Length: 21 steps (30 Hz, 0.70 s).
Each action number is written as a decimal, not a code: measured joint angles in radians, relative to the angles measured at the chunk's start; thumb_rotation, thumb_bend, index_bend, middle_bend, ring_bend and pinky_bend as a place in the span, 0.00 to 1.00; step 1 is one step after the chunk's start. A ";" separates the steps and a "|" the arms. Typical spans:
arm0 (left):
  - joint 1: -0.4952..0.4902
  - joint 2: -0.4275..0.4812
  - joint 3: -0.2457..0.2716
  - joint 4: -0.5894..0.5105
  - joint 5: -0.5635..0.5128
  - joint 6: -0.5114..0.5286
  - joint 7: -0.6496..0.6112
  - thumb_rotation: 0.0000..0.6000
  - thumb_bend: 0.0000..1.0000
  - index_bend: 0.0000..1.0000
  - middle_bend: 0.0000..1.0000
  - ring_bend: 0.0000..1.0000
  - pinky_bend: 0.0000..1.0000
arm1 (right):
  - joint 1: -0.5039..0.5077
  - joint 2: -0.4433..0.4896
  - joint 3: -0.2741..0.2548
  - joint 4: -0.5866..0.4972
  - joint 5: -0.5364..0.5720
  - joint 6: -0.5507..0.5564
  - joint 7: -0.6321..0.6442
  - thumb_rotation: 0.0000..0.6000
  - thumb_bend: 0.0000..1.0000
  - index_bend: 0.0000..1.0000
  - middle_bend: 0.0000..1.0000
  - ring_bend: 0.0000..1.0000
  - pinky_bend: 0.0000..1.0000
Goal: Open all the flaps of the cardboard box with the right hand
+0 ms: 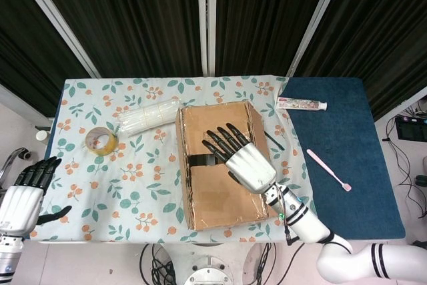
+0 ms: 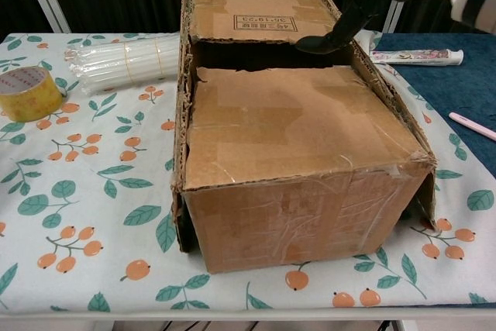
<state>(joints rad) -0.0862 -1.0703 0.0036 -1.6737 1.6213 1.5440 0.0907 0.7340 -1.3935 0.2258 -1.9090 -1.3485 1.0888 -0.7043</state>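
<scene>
The cardboard box [image 1: 220, 185] stands mid-table on the floral cloth. Its far flap [image 2: 260, 17] and near flap [image 2: 294, 125] lie flat, with a dark gap [image 2: 263, 56] between them. The right side flap [image 2: 425, 191] hangs down the box's right wall. My right hand [image 1: 240, 155] hovers over the box top, holding nothing, fingers spread and pointing far-left across the gap. In the chest view one dark fingertip [image 2: 318, 43] reaches down to the far flap's edge; contact is unclear. My left hand [image 1: 23, 195] is off the table's near-left corner, fingers extended and holding nothing.
A yellow tape roll [image 1: 100, 141] and a bag of white sticks [image 1: 148, 117] lie left of the box. On the blue mat [image 1: 353, 198] to the right are a toothpaste tube [image 1: 301, 103] and a pink toothbrush [image 1: 328, 169].
</scene>
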 measured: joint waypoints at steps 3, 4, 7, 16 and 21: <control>0.004 0.000 0.000 0.016 -0.002 0.004 -0.018 0.86 0.00 0.06 0.09 0.10 0.17 | 0.016 -0.042 0.004 0.057 0.027 0.005 -0.020 1.00 0.15 0.00 0.00 0.00 0.00; 0.005 -0.001 -0.001 0.023 -0.004 0.005 -0.025 0.85 0.00 0.06 0.09 0.10 0.17 | 0.019 -0.052 0.005 0.073 0.032 0.007 -0.022 1.00 0.15 0.00 0.00 0.00 0.00; 0.006 -0.002 -0.001 0.039 -0.009 0.003 -0.042 0.85 0.00 0.06 0.09 0.10 0.17 | 0.032 -0.083 0.006 0.123 0.043 0.009 -0.025 1.00 0.15 0.00 0.00 0.00 0.00; 0.013 0.002 -0.004 0.066 -0.016 0.011 -0.076 0.85 0.00 0.06 0.09 0.10 0.17 | 0.070 -0.163 0.011 0.245 0.092 -0.007 -0.021 1.00 0.17 0.00 0.00 0.00 0.00; 0.018 0.002 -0.003 0.076 -0.016 0.016 -0.089 0.85 0.00 0.06 0.09 0.10 0.17 | 0.094 -0.196 0.023 0.305 0.108 -0.013 -0.012 1.00 0.19 0.00 0.00 0.00 0.00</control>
<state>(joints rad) -0.0686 -1.0684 0.0003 -1.5972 1.6049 1.5601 0.0014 0.8280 -1.5899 0.2491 -1.6043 -1.2407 1.0755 -0.7161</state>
